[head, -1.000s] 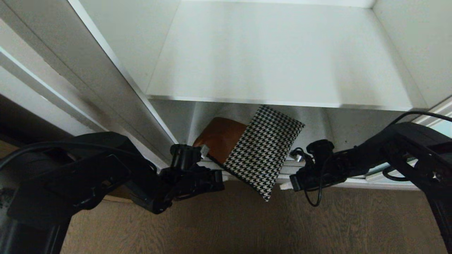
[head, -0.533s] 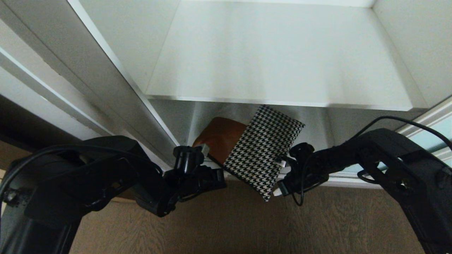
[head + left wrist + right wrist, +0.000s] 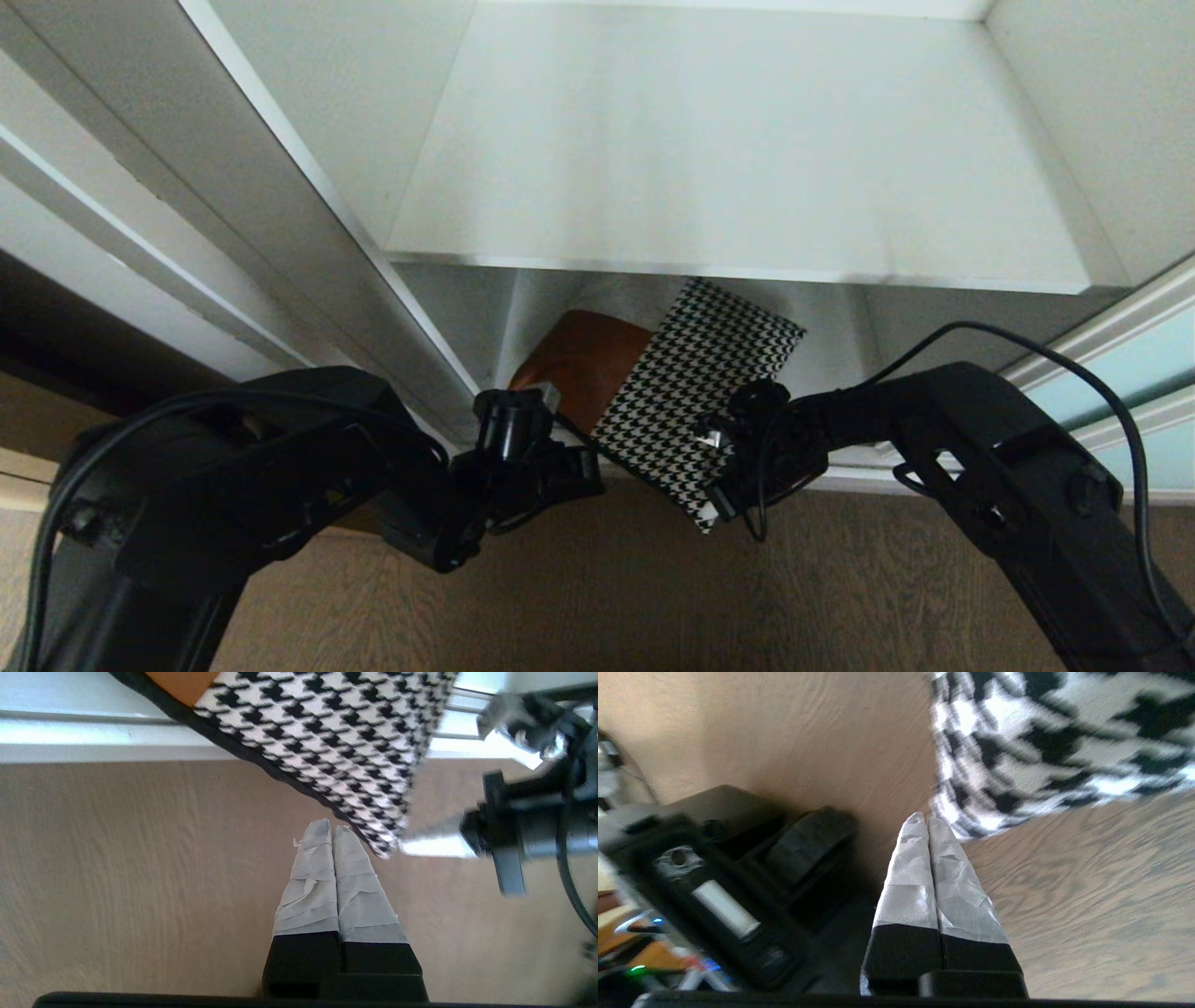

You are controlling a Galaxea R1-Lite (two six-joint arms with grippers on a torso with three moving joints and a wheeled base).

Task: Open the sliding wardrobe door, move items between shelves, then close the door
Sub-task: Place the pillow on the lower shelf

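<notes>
Count: one cushion (image 3: pixel 686 392), two shelves, one sliding door, two grippers on the job.
Left arm: bulky black arm comes in from 8 o'clock of the head view, wrist reaching toward centre, low over the floor.
Left gripper: the left gripper (image 3: pixel 331 828) is clenched, taped fingers (image 3: pixel 310 877) pressed flat together with nothing between them; tips sit just short of the cushion's hanging corner, which lies at 3 o'clock from them in the left wrist view.
Cushion: tucked on the lower shelf (image 3: pixel 840 322), tilted, with its houndstooth corner poking out past the front edge and over the floor; brown patch at 9 o'clock of the houndstooth patch, black underside edge showing.
Upper shelf: the upper shelf (image 3: pixel 728 159) fills the head view from 11 to 1 o'clock and overhangs the cushion's back part, hiding it.
Right gripper: the right gripper (image 3: pixel 923 820) is clenched too, taped fingers (image 3: pixel 920 868) together and holding nothing, tips just beside the cushion's hanging corner.
Right arm: sweeps in from 4 o'clock, elbow raised, cable looping over it, wrist against the cushion's right edge in the head view.
Sliding door: the sliding wardrobe door (image 3: pixel 1120 373), pale aqua glass, sits at 3 o'clock behind the right arm, partly covered by it.
Floor: wood floor (image 3: pixel 607 597) below both grippers.
</notes>
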